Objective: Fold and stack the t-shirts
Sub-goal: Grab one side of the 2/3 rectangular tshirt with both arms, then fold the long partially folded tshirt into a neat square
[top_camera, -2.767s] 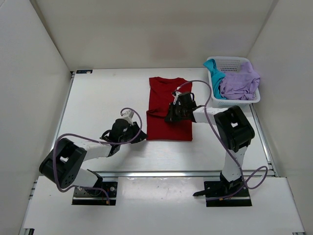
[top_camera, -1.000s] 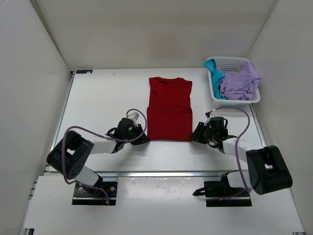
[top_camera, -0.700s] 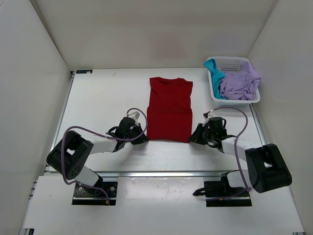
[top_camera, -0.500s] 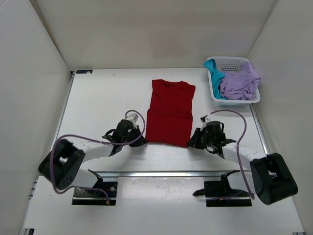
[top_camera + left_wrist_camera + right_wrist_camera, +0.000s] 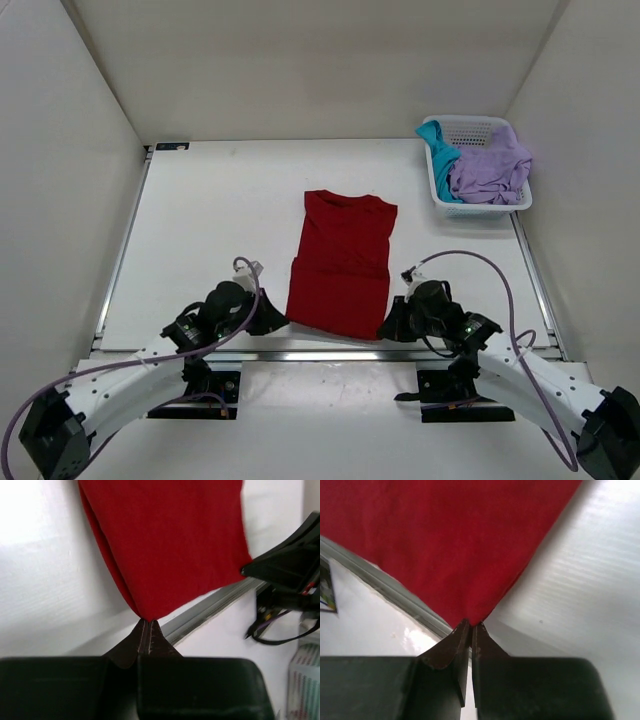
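Jaws pinched shut on red shirt [image 5: 343, 260] near corners; L gripper [image 5: 149, 625] left corner, R gripper [image 5: 470, 626] right.

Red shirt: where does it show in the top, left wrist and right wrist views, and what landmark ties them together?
Top external: red shirt lies mid-table, its near hem at the edge rail.
Left wrist: it fills the upper middle, a corner pinched in the left gripper.
Right wrist: it fills the upper left, a corner pinched in the right gripper.
Shared landmark: the rail, just beyond the shirt in both wrist views.
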You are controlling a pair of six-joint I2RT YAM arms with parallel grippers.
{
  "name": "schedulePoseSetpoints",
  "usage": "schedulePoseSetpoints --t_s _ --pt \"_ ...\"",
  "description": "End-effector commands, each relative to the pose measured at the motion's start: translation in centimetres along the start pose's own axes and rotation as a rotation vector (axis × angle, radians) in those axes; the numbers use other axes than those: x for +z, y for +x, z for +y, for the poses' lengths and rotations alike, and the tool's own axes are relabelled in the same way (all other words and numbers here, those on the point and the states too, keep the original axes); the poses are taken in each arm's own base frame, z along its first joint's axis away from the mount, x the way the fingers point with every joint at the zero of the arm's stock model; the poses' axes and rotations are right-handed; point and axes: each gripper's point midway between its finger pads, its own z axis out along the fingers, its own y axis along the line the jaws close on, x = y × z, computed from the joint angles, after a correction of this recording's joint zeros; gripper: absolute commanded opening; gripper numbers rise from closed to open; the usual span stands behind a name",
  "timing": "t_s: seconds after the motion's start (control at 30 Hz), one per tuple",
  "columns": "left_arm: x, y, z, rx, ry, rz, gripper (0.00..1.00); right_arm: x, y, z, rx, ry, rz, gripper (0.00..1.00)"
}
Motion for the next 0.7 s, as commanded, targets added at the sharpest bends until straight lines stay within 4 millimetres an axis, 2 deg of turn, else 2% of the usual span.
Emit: schedulePoseSetpoints --t_s 0.0,0.07,0.1,0.17,0.2,0.27,0.3,0.37,0.4,0.43,0.47,0.5,0.53,0.57,0.6,0.67 --pt "-1.8 -3.9 -2.9 -0.039 0.052 -0.080 0.00 -1.5 -3.5 1.7 0.009 0.003 -0.062 0.00" --pt "-2.4 -7.8 -4.9 -0.012 0.071 -0.147 0.00 -2.3 -7.5 2.6 -0.027 -0.010 -0.130 0.00" --pt "-2.5 -9.1 -5.2 0.027 0.062 -0.169 0.00 -2.5 -8.5 2.7 -0.035 -0.013 -0.145 0.00" --pt "-2.0 -13.4 -6.7 0.055 0.054 -0.213 0.00 -3.3 -13.4 2.1 -0.050 0.006 -0.225 0.00" --pt "-1.8 -14.9 -6.9 0.079 0.050 -0.237 0.00 -3.8 -14.7 2.1 -0.052 -0.002 -0.242 0.00" --pt "-0.1 -19.2 -6.8 0.077 -0.009 -0.276 0.00 -4.3 -19.8 1.4 -0.050 0.016 -0.322 0.00" --pt "0.3 -20.7 -6.8 0.075 -0.007 -0.295 0.00 -4.6 -21.5 1.0 -0.059 0.029 -0.359 0.00" --pt "2.7 -24.0 -6.6 0.074 -0.048 -0.321 0.00 -3.9 -25.4 0.4 -0.056 0.060 -0.396 0.00" --pt "3.3 -24.6 -6.4 0.075 -0.067 -0.320 0.00 -4.6 -27.7 0.6 -0.066 0.065 -0.442 0.01" --pt "4.6 -26.0 -6.5 0.066 -0.074 -0.323 0.00 -3.5 -28.5 -0.4 -0.055 0.074 -0.419 0.00" --pt "5.8 -27.6 -6.1 0.057 -0.085 -0.331 0.00 -2.8 -30.2 -1.3 -0.039 0.094 -0.422 0.00" --pt "5.8 -29.6 -6.9 0.062 -0.079 -0.363 0.00 -2.1 -31.5 -1.9 -0.034 0.102 -0.404 0.00" --pt "7.8 -29.5 -5.6 0.055 -0.116 -0.327 0.00 -1.7 -32.2 -2.2 -0.029 0.101 -0.393 0.00" --pt "9.1 -30.3 -5.0 0.050 -0.136 -0.312 0.00 -0.8 -33.1 -3.0 -0.025 0.107 -0.382 0.00" --pt "10.3 -31.3 -4.4 0.050 -0.161 -0.319 0.00 -0.1 -34.6 -3.8 -0.015 0.118 -0.390 0.00" --pt "11.7 -32.5 -3.4 0.030 -0.179 -0.325 0.00 0.8 -36.0 -4.6 -0.014 0.113 -0.389 0.01"
